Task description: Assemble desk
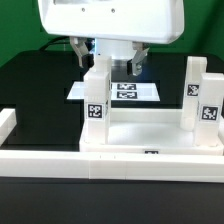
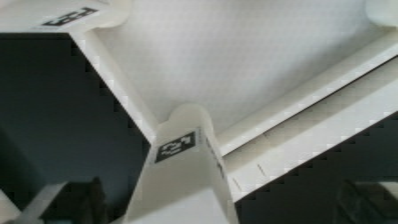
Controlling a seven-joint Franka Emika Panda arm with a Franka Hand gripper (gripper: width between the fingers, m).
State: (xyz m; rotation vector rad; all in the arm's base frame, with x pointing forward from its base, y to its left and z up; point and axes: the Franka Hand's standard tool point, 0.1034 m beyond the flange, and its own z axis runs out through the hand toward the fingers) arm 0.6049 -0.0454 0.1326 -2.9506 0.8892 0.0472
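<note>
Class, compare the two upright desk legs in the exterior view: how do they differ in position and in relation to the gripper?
The left leg stands directly below the open gripper; the right leg stands well clear of it. The left leg shows its tag low down; the right leg shows tags higher up. Both are white, square, upright, and stand on the desk top.

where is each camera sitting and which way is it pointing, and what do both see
Exterior view: off the arm, low in front, facing the large white plastic tray-like desk top; shows the open end effector.
Wrist view: on the wrist, looking down along a short square white tagged leg; dark fingertips at the edge.
Shared: that leg and the desk top.
</note>
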